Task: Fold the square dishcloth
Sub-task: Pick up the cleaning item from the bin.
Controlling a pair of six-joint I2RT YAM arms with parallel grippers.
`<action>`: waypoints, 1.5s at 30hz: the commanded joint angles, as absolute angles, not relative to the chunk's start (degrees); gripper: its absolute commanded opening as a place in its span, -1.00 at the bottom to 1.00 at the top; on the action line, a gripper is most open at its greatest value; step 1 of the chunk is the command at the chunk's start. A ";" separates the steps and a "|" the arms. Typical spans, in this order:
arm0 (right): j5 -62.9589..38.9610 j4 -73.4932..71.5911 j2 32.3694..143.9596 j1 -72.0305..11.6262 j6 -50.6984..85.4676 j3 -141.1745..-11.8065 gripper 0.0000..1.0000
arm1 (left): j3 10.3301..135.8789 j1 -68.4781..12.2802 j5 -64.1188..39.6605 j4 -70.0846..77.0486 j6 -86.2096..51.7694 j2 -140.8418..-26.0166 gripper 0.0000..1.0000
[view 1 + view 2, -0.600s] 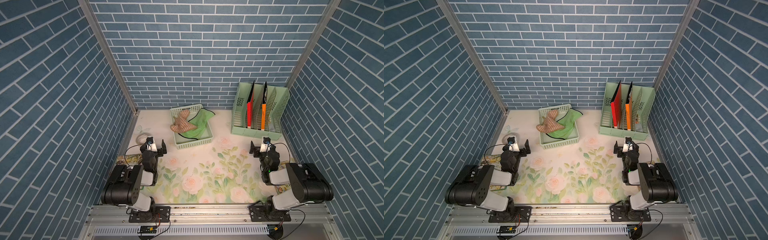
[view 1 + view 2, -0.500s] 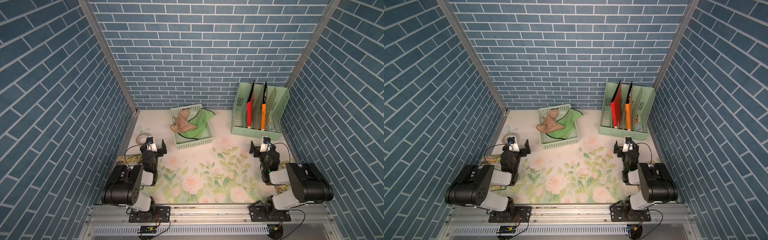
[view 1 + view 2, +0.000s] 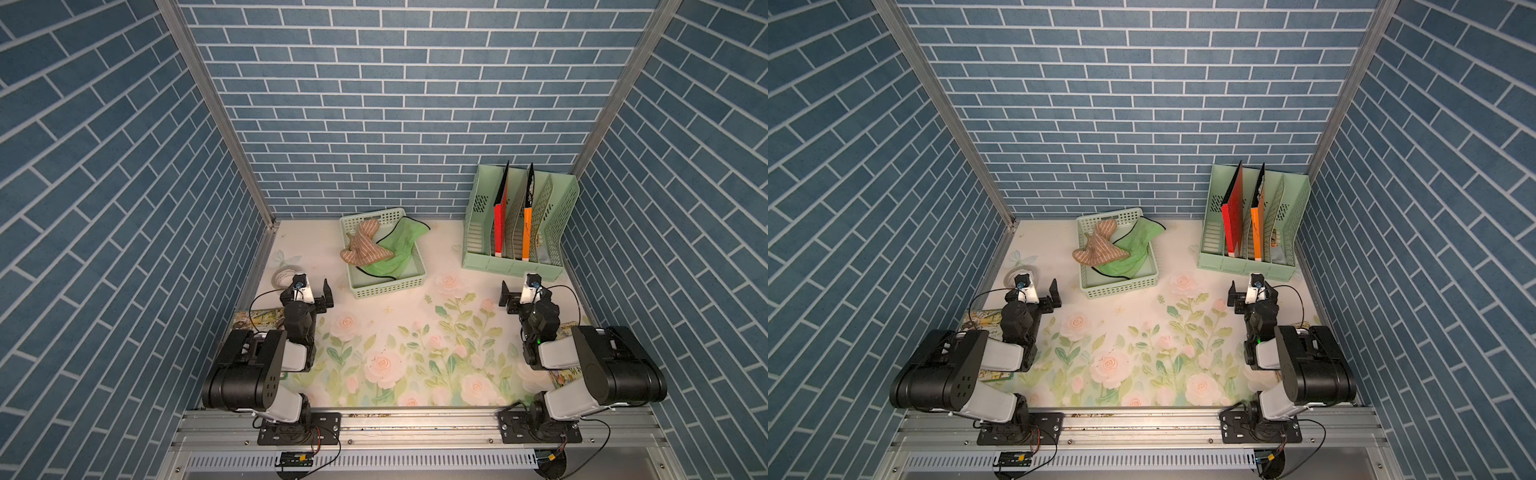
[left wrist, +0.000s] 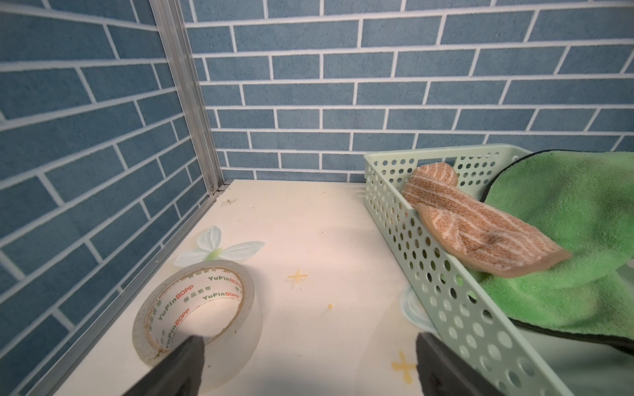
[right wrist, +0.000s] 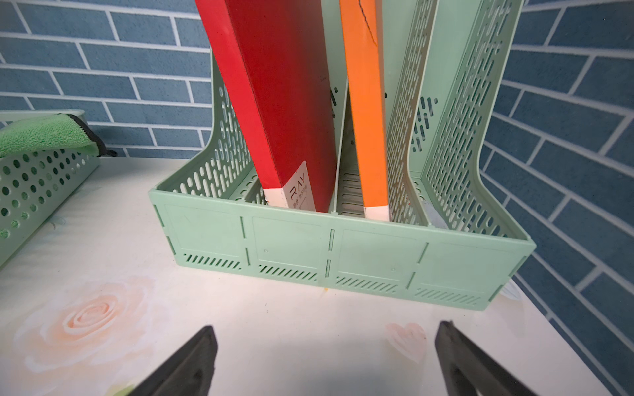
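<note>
Two crumpled cloths lie in a pale green perforated basket (image 3: 386, 286) (image 3: 1121, 289) at the back middle of the table. A green cloth with black trim (image 3: 395, 249) (image 3: 1133, 249) (image 4: 566, 212) hangs over the basket's right rim. A tan striped cloth (image 3: 365, 245) (image 3: 1100, 249) (image 4: 480, 229) rests on top of it. Which of them is the square dishcloth I cannot tell. My left gripper (image 3: 307, 287) (image 4: 308, 343) is open and empty, just left of the basket's near corner. My right gripper (image 3: 527, 291) (image 5: 326, 327) is open and empty above the floral mat.
A green file rack (image 3: 511, 266) (image 5: 343, 253) with a red and an orange folder stands at the back right, close ahead of the right gripper. A roll of clear tape (image 3: 282, 277) (image 4: 206, 308) lies by the left wall. Printed cards (image 3: 257, 320) lie under both arms. Brick-patterned walls enclose three sides.
</note>
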State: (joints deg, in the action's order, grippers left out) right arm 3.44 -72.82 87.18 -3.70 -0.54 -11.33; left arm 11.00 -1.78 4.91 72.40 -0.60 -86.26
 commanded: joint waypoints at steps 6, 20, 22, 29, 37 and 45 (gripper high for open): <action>5.03 -74.72 87.68 -3.39 -1.56 -11.93 0.99 | 11.70 -2.02 3.87 74.12 0.16 -86.63 1.00; 7.53 -36.36 60.84 -5.77 15.59 -24.05 0.99 | 50.18 -2.21 -21.59 3.36 16.26 -78.47 1.00; -2.47 -33.58 57.64 -5.35 21.63 -25.29 0.99 | 55.76 -3.11 -24.30 -2.73 18.93 -81.88 1.00; -9.54 -20.54 58.90 -13.02 26.14 -34.44 0.99 | 68.42 -13.95 -14.16 -14.12 27.47 -92.84 1.00; 19.38 -10.26 68.24 -37.53 13.28 -42.59 0.99 | 77.47 -22.26 -2.84 -21.41 33.96 -104.86 0.98; 20.70 -12.17 71.15 -40.86 12.83 -40.81 0.97 | 80.64 -23.25 3.34 -20.91 35.83 -108.91 0.62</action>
